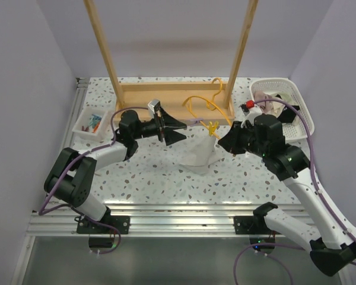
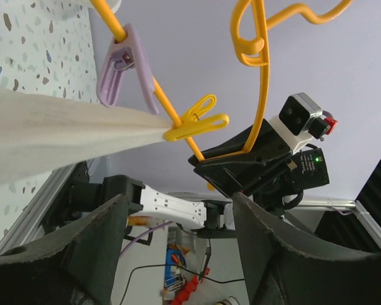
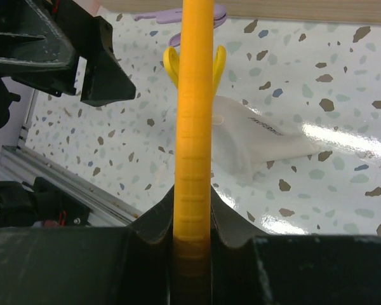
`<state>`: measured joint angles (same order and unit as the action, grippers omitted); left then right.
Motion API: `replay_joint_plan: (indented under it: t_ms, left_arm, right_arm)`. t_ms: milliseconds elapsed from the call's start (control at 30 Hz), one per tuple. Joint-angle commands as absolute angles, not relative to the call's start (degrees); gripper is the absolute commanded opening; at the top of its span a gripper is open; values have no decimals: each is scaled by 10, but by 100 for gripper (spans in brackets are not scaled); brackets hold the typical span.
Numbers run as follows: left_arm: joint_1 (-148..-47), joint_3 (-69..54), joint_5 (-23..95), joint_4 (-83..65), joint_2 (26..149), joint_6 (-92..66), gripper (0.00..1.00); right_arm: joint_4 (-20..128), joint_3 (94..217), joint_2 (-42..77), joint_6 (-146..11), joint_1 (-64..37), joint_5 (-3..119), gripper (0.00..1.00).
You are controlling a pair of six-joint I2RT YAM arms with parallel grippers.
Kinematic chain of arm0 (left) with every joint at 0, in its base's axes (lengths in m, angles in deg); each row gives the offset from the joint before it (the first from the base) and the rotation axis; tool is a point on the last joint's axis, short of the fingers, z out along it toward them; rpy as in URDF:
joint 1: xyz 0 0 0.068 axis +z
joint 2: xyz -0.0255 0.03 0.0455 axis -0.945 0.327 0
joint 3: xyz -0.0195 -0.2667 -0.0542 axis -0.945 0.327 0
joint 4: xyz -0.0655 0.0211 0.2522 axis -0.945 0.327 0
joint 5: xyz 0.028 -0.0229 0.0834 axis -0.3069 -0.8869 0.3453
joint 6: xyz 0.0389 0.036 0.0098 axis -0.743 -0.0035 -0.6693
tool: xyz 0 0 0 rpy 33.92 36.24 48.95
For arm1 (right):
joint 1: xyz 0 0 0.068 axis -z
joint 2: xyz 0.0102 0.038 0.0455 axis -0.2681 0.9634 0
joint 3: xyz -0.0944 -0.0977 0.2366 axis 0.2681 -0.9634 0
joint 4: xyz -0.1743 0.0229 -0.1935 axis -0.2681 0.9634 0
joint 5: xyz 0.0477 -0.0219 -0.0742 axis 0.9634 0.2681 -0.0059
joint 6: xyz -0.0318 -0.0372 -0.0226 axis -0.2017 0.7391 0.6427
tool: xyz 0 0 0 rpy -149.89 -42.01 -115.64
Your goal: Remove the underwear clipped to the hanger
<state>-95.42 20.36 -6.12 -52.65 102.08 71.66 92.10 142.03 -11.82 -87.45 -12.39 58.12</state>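
Note:
The yellow-orange hanger (image 1: 203, 102) is held out over the table in front of the wooden rack. My right gripper (image 1: 226, 140) is shut on its bar, which runs straight up the right wrist view (image 3: 195, 127) from between the jaws (image 3: 193, 219). A yellow clip (image 1: 212, 127) pins the white underwear (image 1: 199, 155) to the bar, and the cloth sags onto the table. A purple clip (image 2: 122, 71) sits further along the bar and is off the cloth. My left gripper (image 1: 181, 130) is open and empty beside the clips; in its own view (image 2: 178, 203) it is just below the yellow clip (image 2: 197, 122).
The wooden rack (image 1: 172, 95) stands behind, with two tall uprights. A white slotted basket (image 1: 288, 89) of cloths is at the back right. A small white tray (image 1: 83, 127) of coloured clips is at the left. The table's metal rail runs along the near edge.

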Motion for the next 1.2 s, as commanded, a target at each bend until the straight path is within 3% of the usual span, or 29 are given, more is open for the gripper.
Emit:
replay_joint_plan:
  t_ms: [0,400,633,733,933,1000,1033,1167]
  left_arm:
    - [-956,190,-82,-562,1030,715,71]
    - [-955,98,-34,-425,1088,631,86]
    - [-955,47,-27,-383,1126,618,80]
    - [-956,50,-25,-387,1131,622,72]
    - [-956,52,-37,-411,1133,637,44]
    - [-956,51,-39,-411,1133,637,40]
    - [-956,50,-40,-412,1134,638,31]
    - [-956,57,-46,-431,1134,647,13]
  right_arm:
    - [895,1421,-121,-872,-123,565,0]
    - [895,1422,-128,-862,-123,606,0]
    - [903,1433,-130,-854,-124,615,0]
    - [907,1436,-130,-854,-124,614,0]
    - [901,1431,-129,-854,-124,612,0]
    - [899,1433,-127,-857,-124,613,0]
    - [896,1433,-125,-857,-124,613,0]
    - [897,1436,-121,-856,-125,609,0]
